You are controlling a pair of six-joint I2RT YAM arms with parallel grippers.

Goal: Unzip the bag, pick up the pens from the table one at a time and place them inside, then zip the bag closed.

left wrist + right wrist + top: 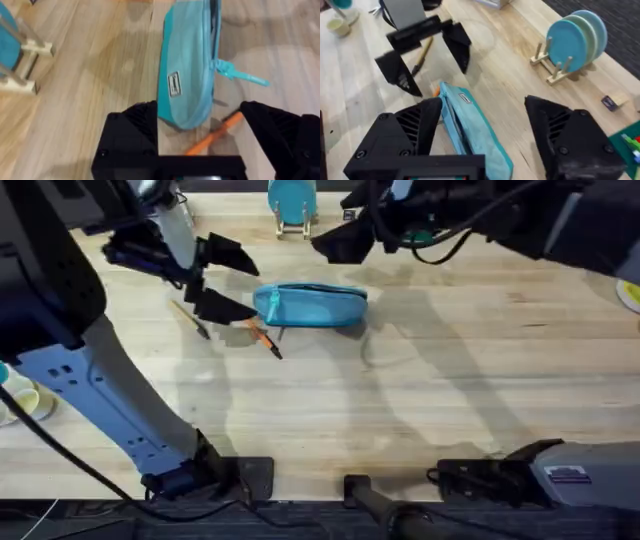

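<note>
The light blue bag (pixel 310 305) lies on the table (pixel 430 390), its zipper running along the top. A teal pull tab (pixel 240 75) hangs at the bag's (pixel 187 75) left end. My left gripper (pixel 228 280) hovers open just left of that end, holding nothing, its black fingers (pixel 132 130) either side of the bag's tip. The orange pen (pixel 265 340) lies in front of that end and shows as an orange pen (pixel 215 135) between my fingers. The yellowish pen (pixel 190 318) rests farther left. My right gripper (pixel 360 235) hangs open above and behind the bag (pixel 470 130).
A teal disc on a wooden stand (pixel 292 205) sits at the back edge behind the bag, also seen as the disc stand (pixel 572 40). Cups (pixel 25 400) stand at the far left. Bare tabletop stretches right and in front of the bag.
</note>
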